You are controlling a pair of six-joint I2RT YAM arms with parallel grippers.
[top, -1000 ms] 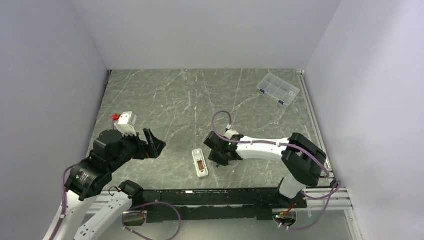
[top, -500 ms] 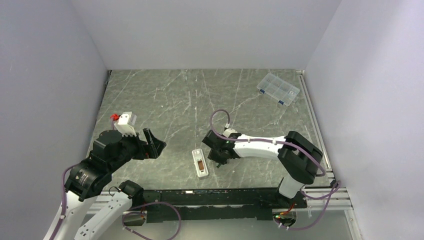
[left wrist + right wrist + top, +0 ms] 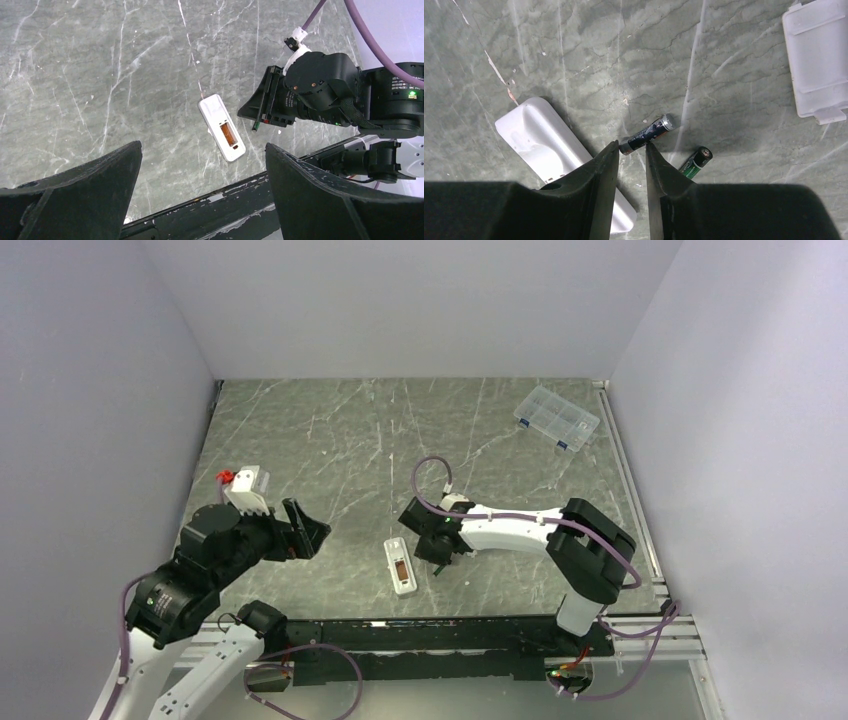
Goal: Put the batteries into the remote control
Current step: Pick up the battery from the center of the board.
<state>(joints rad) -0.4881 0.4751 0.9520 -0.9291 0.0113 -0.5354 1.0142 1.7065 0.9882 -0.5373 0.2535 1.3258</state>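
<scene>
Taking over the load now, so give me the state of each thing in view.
Remote control: bay open, empty
Battery cover: off, on the table
Batteries: both lying on table, one between the right jaws
Left gripper: jaws wide open, empty
Right gripper: jaws narrow around a battery, grip unclear

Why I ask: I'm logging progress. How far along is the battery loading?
Done: the remote control has its bay open, and the cover lies apart on the table. In hand: the right gripper straddles one battery at its end, not yet lifted. To do: load it and the second battery; the left gripper hangs open, empty.
</scene>
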